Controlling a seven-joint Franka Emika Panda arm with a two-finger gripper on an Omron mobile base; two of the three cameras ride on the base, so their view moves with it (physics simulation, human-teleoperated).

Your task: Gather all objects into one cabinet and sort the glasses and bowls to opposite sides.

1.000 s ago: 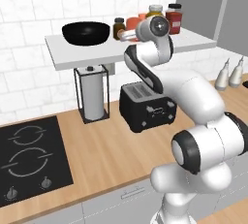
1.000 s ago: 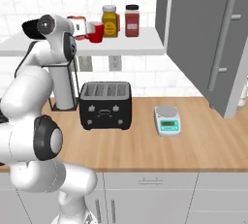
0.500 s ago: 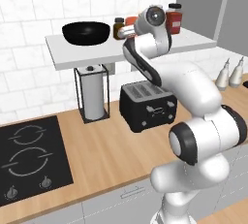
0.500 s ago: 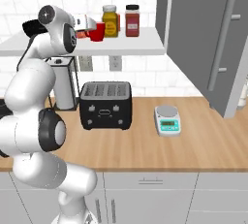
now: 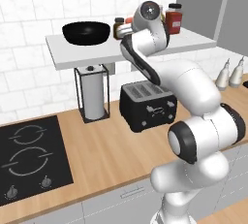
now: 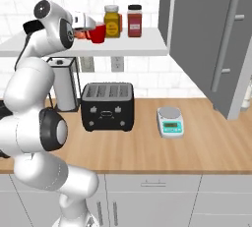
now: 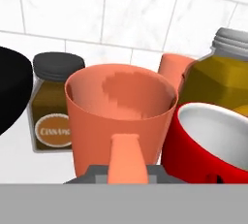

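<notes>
The open wall cabinet, with its white shelf board (image 6: 123, 49) and tall dark grey door (image 6: 206, 39), formed the work area, and the gripper (image 6: 84, 22) was held at shelf height, directed toward the tiled back wall. The wide black bowl (image 5: 86, 32) was seen well to the left of the jaws in the hand view, standing alone at one end of the board, a position consistent with the bowl side of the sort. The yellow jar (image 7: 218, 72) was seen ahead of the jaws to the right, with the red jar (image 6: 134, 21) beyond it. The red cup (image 7: 213, 140) stood just beside the jaws on the right. A salmon-orange cup (image 7: 121, 116) was seen directly in front of the jaws; the jaws were on either side of its handle, which stuck out toward the gripper. A second salmon-orange cup (image 7: 175, 68) was partly hidden behind it. The small dark jar (image 7: 55, 102) stood ahead and to the left, between held cup and bowl.
</notes>
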